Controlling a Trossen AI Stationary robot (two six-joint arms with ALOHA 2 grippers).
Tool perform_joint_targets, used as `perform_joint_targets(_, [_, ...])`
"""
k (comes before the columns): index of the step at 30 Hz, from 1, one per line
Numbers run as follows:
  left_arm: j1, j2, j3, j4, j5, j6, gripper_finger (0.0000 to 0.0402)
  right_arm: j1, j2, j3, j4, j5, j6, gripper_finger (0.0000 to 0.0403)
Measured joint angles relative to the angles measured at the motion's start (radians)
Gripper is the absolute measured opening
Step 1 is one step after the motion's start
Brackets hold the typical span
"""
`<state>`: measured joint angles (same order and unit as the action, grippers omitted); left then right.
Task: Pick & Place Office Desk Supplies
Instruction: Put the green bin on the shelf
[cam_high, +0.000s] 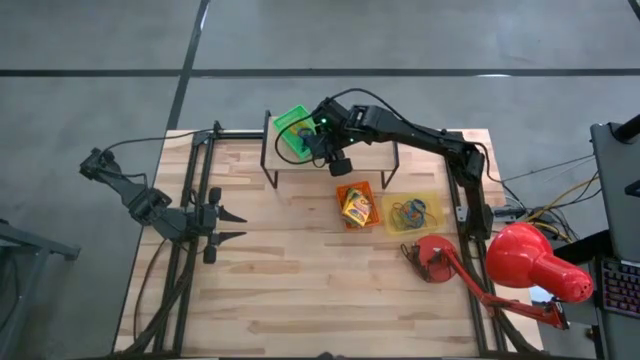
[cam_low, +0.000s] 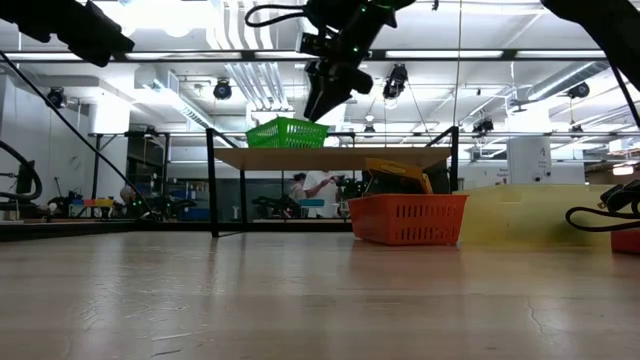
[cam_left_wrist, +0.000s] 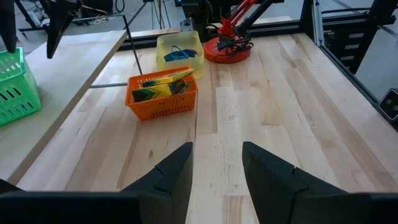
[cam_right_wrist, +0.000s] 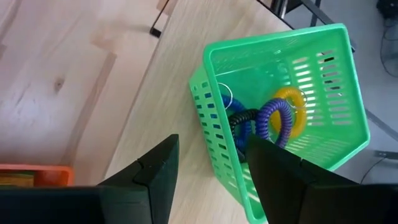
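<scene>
A green tray (cam_high: 292, 132) stands on a raised wooden shelf (cam_low: 330, 158) at the table's far side. It holds blue, purple, black and yellow coiled loops (cam_right_wrist: 267, 121). My right gripper (cam_right_wrist: 212, 142) hangs open and empty above the tray's right edge, also seen in the low view (cam_low: 325, 98). An orange tray (cam_high: 342, 190) holds yellow and green printed boxes (cam_left_wrist: 163, 84). A yellow tray (cam_high: 432, 196) holds tangled cables (cam_high: 411, 212). My left gripper (cam_high: 238, 226) waits open and empty at the table's left.
A red desk lamp (cam_high: 525, 260) with its round base (cam_high: 432, 258) stands at the table's right. The shelf rests on thin black legs (cam_low: 213, 195). Bare wood lies between my left gripper and the trays (cam_left_wrist: 261, 106).
</scene>
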<state>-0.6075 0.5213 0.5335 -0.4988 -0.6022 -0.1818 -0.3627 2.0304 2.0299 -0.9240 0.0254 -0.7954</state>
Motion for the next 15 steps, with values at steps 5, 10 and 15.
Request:
perform_joint_targets(5, [0.000, 0.000, 0.000, 0.000, 0.000, 0.000, 0.0141, -0.008, 0.000, -0.026, 0.036, 0.000, -0.005, 0.0182])
perform_joint_targets(10, [0.000, 0.000, 0.000, 0.000, 0.000, 0.000, 0.0141, -0.011, 0.000, -0.058, 0.049, 0.000, -0.041, 0.0180])
perform_joint_targets(15, [0.000, 0.000, 0.000, 0.000, 0.000, 0.000, 0.0141, -0.011, 0.000, -0.066, 0.054, 0.000, -0.043, 0.0164])
